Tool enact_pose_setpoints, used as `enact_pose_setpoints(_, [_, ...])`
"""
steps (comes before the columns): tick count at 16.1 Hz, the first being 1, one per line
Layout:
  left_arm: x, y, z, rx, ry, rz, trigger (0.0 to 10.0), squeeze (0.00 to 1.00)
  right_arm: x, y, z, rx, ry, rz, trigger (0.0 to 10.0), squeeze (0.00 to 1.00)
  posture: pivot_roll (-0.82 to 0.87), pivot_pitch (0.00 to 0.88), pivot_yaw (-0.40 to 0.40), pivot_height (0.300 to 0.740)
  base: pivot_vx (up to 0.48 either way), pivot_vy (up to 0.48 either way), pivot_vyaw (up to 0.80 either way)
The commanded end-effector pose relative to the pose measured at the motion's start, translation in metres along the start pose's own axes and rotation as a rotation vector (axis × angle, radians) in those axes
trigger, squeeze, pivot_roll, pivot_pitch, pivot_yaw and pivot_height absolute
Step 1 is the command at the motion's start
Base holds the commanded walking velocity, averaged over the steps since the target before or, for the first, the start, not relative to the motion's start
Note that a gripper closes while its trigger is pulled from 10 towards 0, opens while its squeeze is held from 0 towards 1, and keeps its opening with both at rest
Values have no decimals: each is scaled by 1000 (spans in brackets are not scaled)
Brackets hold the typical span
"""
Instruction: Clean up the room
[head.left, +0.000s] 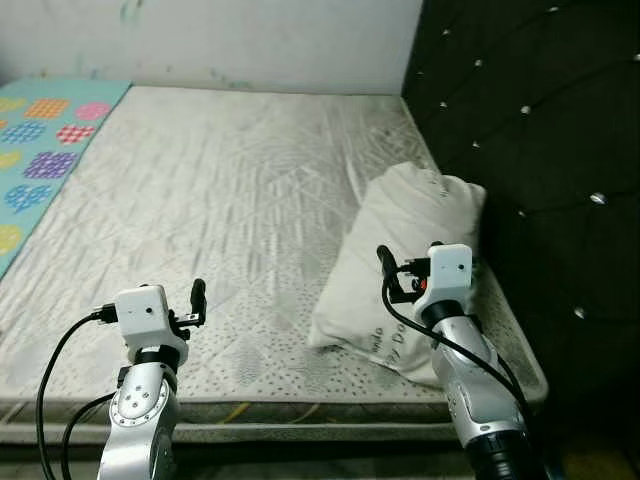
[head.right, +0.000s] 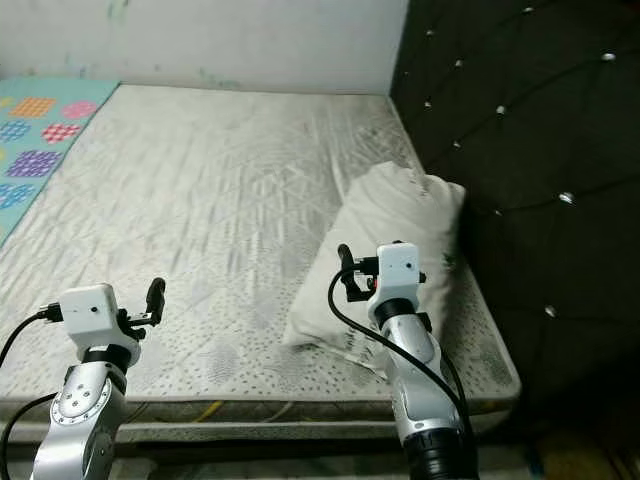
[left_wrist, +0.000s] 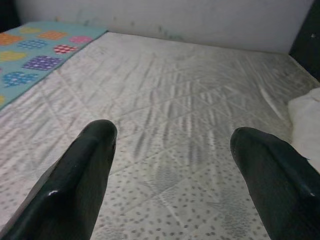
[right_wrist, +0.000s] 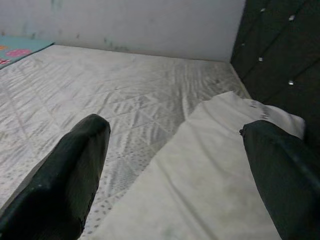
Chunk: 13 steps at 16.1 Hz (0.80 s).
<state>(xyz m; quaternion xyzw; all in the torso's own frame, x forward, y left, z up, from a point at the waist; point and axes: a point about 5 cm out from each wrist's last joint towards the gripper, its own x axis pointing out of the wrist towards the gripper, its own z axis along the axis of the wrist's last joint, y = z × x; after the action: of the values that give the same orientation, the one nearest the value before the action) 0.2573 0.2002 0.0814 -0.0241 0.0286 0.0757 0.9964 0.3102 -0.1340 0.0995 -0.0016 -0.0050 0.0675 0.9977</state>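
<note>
A white pillow (head.left: 400, 250) with dark lettering lies on the right side of a bare grey quilted mattress (head.left: 220, 190), against the black headboard. My right gripper (right_wrist: 175, 165) hovers open well above the pillow's near end, fingers wide apart and nothing between them; its fingers (head.left: 386, 268) show over the pillow's left edge. My left gripper (left_wrist: 172, 160) is open and empty over the near left part of the mattress, and one of its fingers (head.left: 198, 298) points toward the far wall.
A black tufted headboard (head.left: 540, 150) with shiny studs rises along the right. A turquoise cover with coloured dot patches (head.left: 40, 140) lies at the mattress's far left. A white wall (head.left: 220, 40) closes the far side. The mattress's front edge (head.left: 250, 410) runs just before my arms.
</note>
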Motion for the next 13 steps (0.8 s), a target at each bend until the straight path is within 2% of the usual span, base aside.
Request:
enact_pose_setpoints(1, [0,1,3,1,-6,0,10000,0,-1,-3,-1,2,12,-12,10000,0,-79,52,-21,740,0,0,0])
enact_pose_setpoints(8, [1,3,5,33,-24,35,10000,0,1,-5,-2,-5,16,-8,10000,0,-80,52,-27,740,0,0,-678])
enact_pose_setpoints(13, [2,5,9,28,-38,24,10000,0,3,-2,-2,-9,18,0,10000,0,-76,50,-30,740,0,0,0])
